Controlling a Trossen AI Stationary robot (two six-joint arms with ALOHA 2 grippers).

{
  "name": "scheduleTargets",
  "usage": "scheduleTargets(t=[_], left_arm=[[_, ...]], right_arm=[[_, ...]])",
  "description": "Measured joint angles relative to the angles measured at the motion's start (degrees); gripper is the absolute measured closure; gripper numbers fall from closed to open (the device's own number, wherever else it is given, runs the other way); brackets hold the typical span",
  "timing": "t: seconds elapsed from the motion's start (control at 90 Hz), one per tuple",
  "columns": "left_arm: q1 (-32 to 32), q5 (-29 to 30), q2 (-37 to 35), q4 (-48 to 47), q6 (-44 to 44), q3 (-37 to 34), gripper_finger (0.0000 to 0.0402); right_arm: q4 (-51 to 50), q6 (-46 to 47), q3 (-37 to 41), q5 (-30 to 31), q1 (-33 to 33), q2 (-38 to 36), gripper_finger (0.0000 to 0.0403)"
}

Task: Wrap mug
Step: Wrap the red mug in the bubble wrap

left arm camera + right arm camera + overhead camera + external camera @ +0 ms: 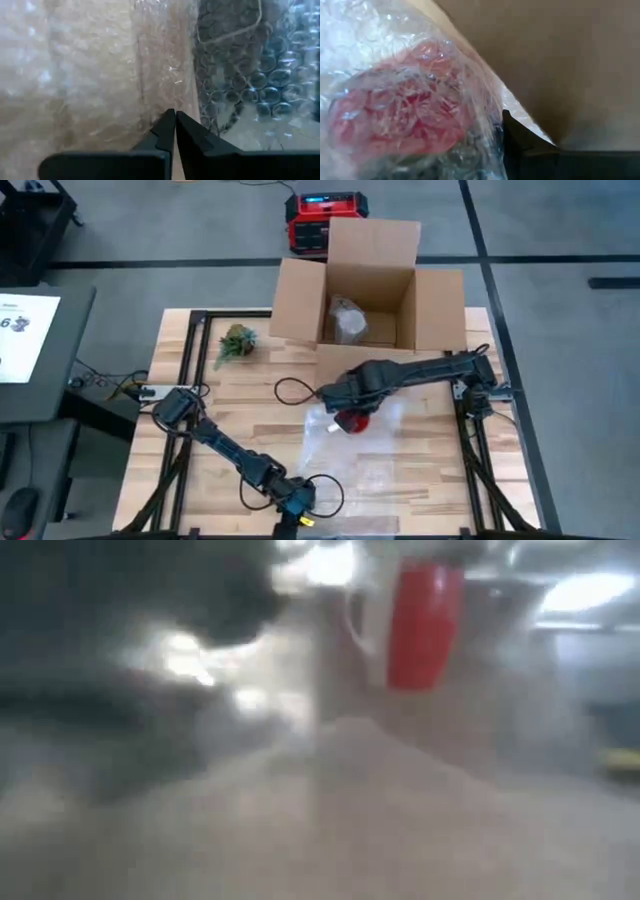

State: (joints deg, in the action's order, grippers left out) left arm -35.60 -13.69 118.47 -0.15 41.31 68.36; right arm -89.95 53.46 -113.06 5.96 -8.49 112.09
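Low view heavily blurred; overhead view evenly lit.

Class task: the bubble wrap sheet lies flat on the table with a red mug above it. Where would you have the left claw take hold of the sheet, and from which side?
Grip the bubble wrap at its free near edge, coming in low from the table's front by the left claw. The sheet lies flat and thin, so only an edge can be pinched. The mug and right claw are above the far part.

A red mug [425, 625] with a white handle is hanging near the top of the low view, blurred. Clear bubble wrap [380, 800] is rising in a hazy ridge beneath it, filling the foreground.
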Motion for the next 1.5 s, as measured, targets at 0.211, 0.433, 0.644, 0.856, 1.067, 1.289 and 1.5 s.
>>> scheduleTargets(t=[0.211, 0.433, 0.644, 0.856, 1.067, 1.289, 1.5], left_arm=[[0.7, 5.1, -4.7, -8.0, -2.3, -0.3, 0.0401], [2.2, 6.1, -9.8, -14.7, -4.1, -0.2, 0.0401], [1.1, 6.3, -15.7, -22.8, -3.1, -0.2, 0.0401], [-1.5, 11.9, -22.6, -31.7, -0.2, -0.1, 0.0401], [-2.7, 18.8, -26.8, -35.5, 3.0, 0.0, 0.0402], [-2.9, 19.9, -27.1, -35.4, 3.6, 0.0, 0.0402], [-2.9, 20.3, -27.1, -35.4, 3.6, 0.0, 0.0402]], right_arm=[[-0.1, -2.5, 0.0, -0.6, -0.5, 1.3, 0.0402], [3.0, -5.4, 0.0, -3.7, -2.0, 6.3, 0.0402], [5.4, -8.3, 0.0, -4.3, -2.1, 9.6, 0.0402], [7.2, -9.8, 0.4, -2.5, -2.9, 10.3, 0.0402], [8.2, -11.5, 0.9, -2.6, -2.7, 11.7, 0.0398], [7.4, -11.5, 0.9, -3.1, -2.3, 11.7, 0.0338], [4.6, -11.5, 0.8, -3.0, -0.5, 10.3, 0.0287]])
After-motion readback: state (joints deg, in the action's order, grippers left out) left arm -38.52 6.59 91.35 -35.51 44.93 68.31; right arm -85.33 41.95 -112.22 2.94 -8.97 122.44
